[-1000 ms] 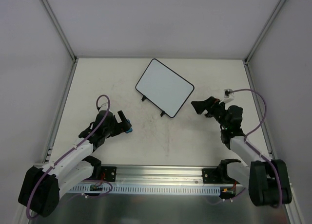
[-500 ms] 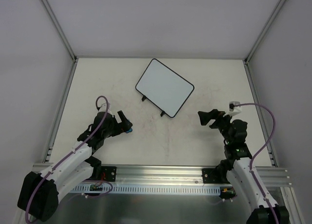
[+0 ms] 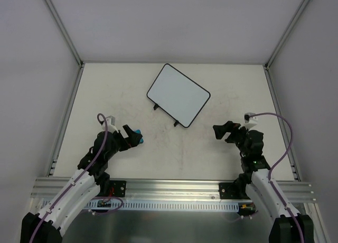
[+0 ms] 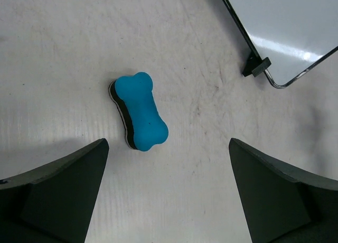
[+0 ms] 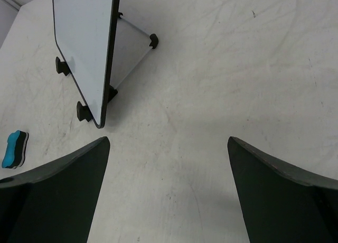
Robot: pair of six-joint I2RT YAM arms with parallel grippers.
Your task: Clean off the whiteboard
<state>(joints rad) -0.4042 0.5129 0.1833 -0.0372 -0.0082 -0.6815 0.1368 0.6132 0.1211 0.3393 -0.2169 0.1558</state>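
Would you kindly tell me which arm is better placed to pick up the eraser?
Left, probably. The left gripper is open with the eraser lying just ahead of it; the right gripper, also open, sits on the far side of the table from the eraser.

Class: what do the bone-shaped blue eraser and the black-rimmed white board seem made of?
Bone-shaped blue eraser: probably matte foam or plastic, with a darker felt-like layer showing at its edge. Black-rimmed white board: smooth glossy coated panel, since light glints off it; rim possibly plastic or metal.
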